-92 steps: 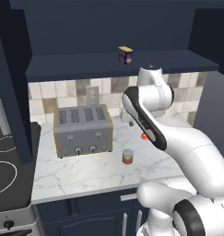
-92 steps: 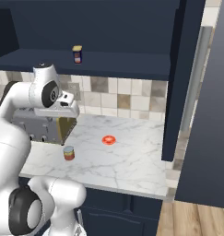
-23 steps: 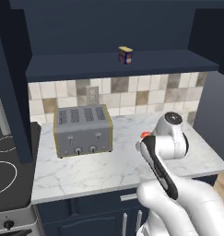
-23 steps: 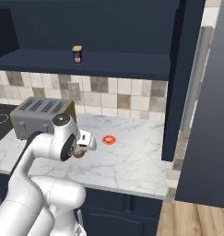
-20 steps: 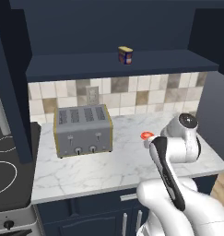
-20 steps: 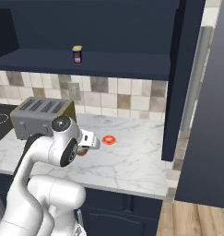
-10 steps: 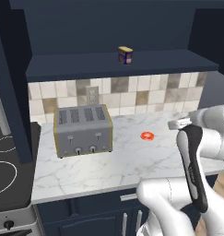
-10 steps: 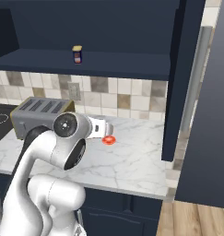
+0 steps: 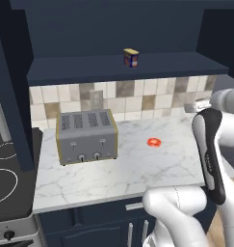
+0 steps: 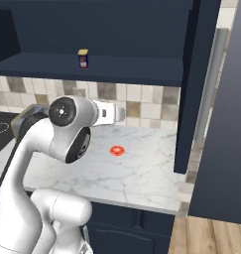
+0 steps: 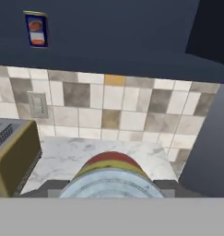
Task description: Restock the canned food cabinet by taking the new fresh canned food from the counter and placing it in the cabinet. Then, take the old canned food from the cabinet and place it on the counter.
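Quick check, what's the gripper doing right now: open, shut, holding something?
Gripper: shut on the new fresh canned food, the red-and-yellow can with the grey metal top, which sits between its fingertips in the hand view.

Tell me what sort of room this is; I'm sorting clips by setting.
A simulated home kitchen, most likely: a marble-look counter with a toaster, a tiled backsplash, and a stovetop beside it.

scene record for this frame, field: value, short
gripper: fingers closed on new can
new can: red-yellow label, grey top, held above counter
old can: dark blue, upright on cabinet shelf
cabinet: open shelf ledge, above counter
counter: white marble; toaster at left, flat red disc right of toaster
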{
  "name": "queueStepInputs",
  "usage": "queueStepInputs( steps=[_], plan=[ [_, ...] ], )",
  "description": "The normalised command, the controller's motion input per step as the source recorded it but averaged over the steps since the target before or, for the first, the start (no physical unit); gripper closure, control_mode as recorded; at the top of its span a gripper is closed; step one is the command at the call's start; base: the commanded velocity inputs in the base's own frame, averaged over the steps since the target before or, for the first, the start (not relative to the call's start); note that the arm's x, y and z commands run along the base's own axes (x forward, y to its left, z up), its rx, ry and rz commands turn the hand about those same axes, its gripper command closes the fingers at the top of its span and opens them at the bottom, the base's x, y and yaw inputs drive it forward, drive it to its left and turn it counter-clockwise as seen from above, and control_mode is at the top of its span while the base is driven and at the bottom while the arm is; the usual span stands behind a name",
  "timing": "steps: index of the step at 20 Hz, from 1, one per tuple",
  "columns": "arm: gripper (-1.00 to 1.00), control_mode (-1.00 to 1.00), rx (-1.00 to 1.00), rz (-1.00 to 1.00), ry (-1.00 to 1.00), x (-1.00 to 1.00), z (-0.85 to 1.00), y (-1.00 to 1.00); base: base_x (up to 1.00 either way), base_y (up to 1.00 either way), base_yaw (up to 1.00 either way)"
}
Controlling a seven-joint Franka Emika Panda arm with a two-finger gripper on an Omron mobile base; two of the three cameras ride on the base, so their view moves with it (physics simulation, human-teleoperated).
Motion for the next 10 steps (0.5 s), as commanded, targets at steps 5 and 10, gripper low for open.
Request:
queueStepInputs(
  steps=[5, 10],
  plan=[
    [1.0, -1.0, -0.03, 0.0, 0.34, 0.16, 1.0, -0.01, 0.0, 0.0, 0.0],
    [1.0, -1.0, -0.02, -0.01, 0.08, 0.01, 0.22, 0.0, 0.0, 0.0, 0.0]
  ],
)
